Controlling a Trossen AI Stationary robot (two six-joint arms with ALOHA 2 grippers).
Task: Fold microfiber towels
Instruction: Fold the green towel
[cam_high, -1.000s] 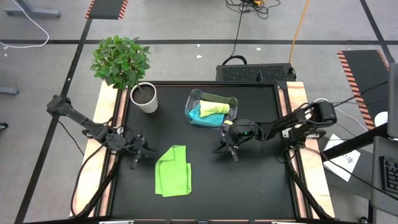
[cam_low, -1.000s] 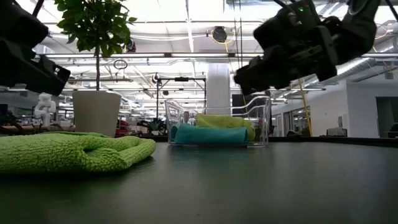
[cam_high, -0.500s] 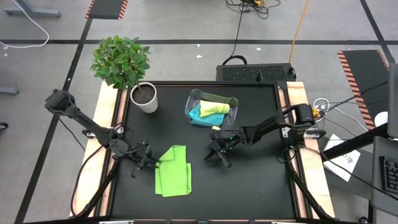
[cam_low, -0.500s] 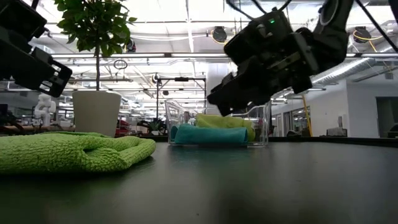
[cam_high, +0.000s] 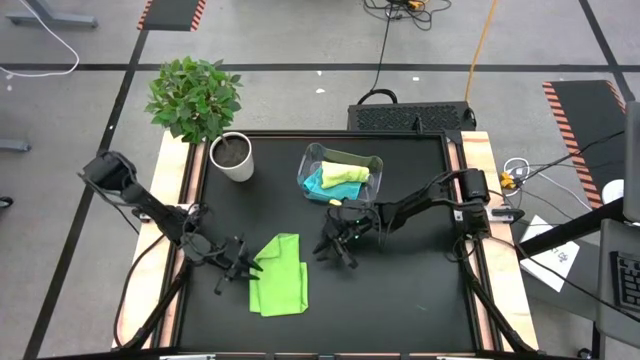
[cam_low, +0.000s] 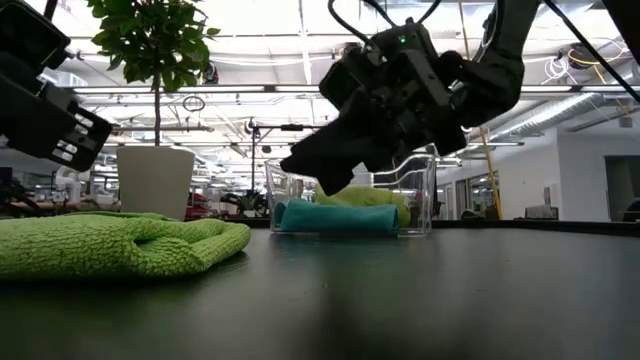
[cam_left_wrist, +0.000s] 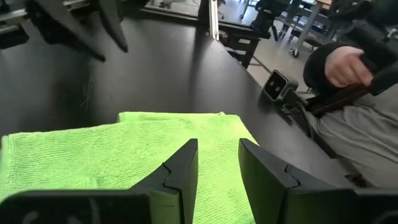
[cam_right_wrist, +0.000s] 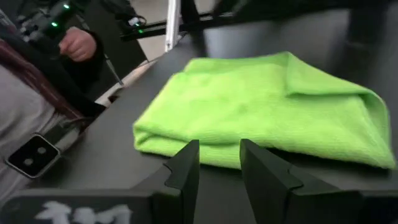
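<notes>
The bright green towel (cam_high: 278, 274) lies folded on the black table (cam_high: 420, 300), toward the front and a little left of centre, with a narrower flap reaching up at its far end. Both arms lean in on it from either side.

The left gripper (cam_high: 240, 266) hangs just at the towel's left edge; in its own wrist view its two dark fingers (cam_left_wrist: 181, 167) stand slightly apart over the green cloth, with nothing pinched between them.

The right gripper (cam_high: 332, 246) hovers off the table just beside the towel's right edge — from the low view it floats in front of the bin, clear of the surface. Its fingers (cam_right_wrist: 184, 163) are parted too, a narrow gap, holding nothing, and pointed at the towel's folded edge.

Farther back sits the clear plastic bin (cam_high: 312, 160), and in it the turquoise towel (cam_high: 321, 183) lies with the pale yellow-green towel (cam_high: 346, 172) beside it.

A white pot (cam_high: 232, 157) with a leafy plant (cam_high: 192, 97) stands at the table's far left corner. Beyond the table edge a person's hand (cam_left_wrist: 342, 65) shows — gripping something dark.
</notes>
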